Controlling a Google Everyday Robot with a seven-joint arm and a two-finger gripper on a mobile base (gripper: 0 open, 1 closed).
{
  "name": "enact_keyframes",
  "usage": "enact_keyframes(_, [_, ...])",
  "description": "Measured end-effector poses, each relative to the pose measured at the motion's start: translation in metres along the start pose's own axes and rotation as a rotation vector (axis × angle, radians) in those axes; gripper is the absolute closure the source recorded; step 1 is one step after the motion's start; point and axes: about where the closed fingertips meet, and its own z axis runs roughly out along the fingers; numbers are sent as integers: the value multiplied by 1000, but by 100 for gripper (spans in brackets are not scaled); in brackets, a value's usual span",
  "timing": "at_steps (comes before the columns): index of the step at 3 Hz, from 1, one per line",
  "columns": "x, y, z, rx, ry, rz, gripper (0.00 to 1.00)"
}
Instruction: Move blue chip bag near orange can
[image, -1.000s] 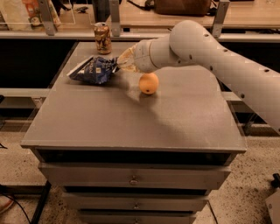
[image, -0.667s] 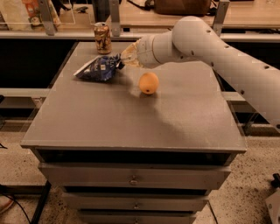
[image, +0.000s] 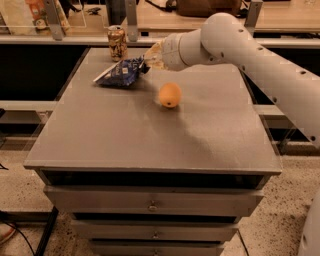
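Grey cabinet top (image: 210, 140) carries the work. Gripper (image: 149, 59) is clenched on the raised right-hand corner of the blue chip bag (image: 120, 73), which lies near the orange can (image: 117, 43), the can at the bag's 11 o'clock. Step judged: final carry. Next move calls for a short shift toward 11 o'clock, then release without toppling the can. Orange fruit (image: 170, 94) sits at the bag's 4 o'clock. Grip contact is hard to make out; arm is cut off at 3 o'clock.

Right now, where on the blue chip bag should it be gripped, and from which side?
Probably grip the blue chip bag by its raised end at picture right, coming from that side: the rest lies flat and crumpled, and the orange can stands close behind it. The claw is at that end.
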Motion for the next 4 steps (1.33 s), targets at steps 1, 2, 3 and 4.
enact_keyframes(1, [14, -5, 5, 16, 19, 15, 100])
enact_keyframes(2, [25, -7, 10, 19, 36, 25, 100])
enact_keyframes(3, [32, -7, 15, 23, 40, 33, 100])
enact_keyframes(4, [34, -8, 17, 24, 39, 36, 83])
